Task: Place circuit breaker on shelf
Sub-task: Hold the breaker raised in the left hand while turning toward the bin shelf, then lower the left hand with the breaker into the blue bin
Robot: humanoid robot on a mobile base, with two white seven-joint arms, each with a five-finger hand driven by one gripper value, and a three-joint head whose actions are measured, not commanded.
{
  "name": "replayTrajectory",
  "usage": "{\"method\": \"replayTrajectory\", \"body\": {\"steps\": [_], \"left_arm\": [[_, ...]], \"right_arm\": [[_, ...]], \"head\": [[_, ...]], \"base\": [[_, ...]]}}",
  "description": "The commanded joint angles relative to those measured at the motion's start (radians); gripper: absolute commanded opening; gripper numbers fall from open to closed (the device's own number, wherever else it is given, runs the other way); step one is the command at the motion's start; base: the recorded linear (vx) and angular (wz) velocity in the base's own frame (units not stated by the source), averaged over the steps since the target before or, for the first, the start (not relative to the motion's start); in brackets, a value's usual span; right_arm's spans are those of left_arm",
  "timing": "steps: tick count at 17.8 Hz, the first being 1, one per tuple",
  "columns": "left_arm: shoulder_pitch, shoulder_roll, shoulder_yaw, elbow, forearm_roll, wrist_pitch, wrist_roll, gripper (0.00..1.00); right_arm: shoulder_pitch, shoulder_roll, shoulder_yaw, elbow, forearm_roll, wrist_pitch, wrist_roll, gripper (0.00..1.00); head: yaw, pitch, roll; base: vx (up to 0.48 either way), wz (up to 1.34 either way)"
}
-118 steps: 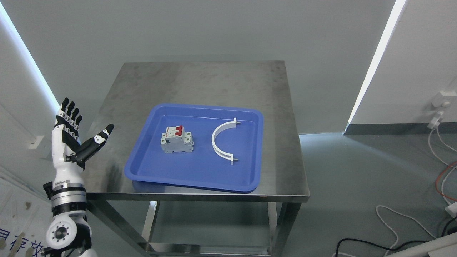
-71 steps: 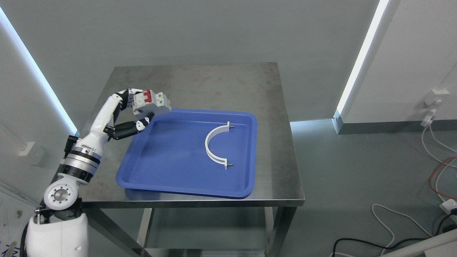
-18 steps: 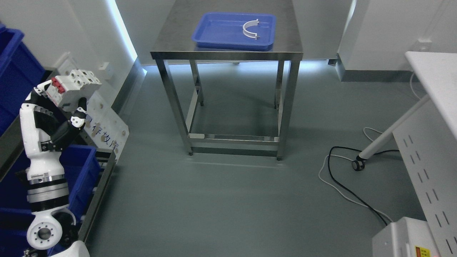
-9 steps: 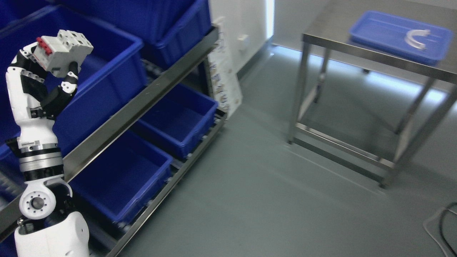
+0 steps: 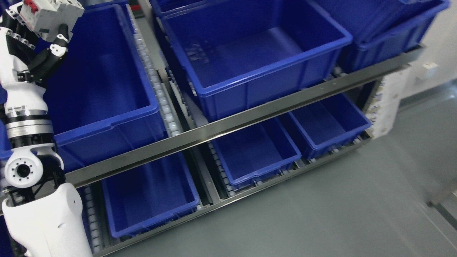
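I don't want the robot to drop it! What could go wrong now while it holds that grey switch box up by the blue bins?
The circuit breaker sits high in the left robot hand, pinched by just a few fingers, so it might slip and fall. It is above the big blue bin near its left edge, so a release now could land it off target. The picture looks blurred, as if the robot is turning; jolts could loosen the grip.

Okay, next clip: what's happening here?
A humanoid robot faces a metal shelf stocked with blue bins. Its left robot hand, raised at the upper left of the head view, grips a grey circuit breaker with red switches. The breaker is held up over the left part of a large upper-row bin, not yet released. The visible bins look empty. The right arm is out of view.
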Motion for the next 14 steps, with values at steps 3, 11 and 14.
{"method": "replayTrajectory", "body": {"steps": [3,11,14], "left_arm": [[-0.055,0.261,-0.148,0.13,-0.033,0.043,-0.05,0.06],[-0.24,0.399,-0.32,0.498,-0.315,0.035,-0.228,0.1],[-0.3,0.396,-0.415,0.567,-0.352,0.035,-0.234,0.1]], "right_arm": [[0.0,-0.018,0.02,0.0,0.0,0.012,-0.003,1.0],[0.0,-0.018,0.02,0.0,0.0,0.012,-0.003,1.0],[0.0,-0.018,0.02,0.0,0.0,0.012,-0.003,1.0]], "head": [[0.0,0.0,0.0],[0.0,0.0,0.0],[0.0,0.0,0.0]], "base": [[0.123,0.73],[0.199,0.36],[0.184,0.04]]}}
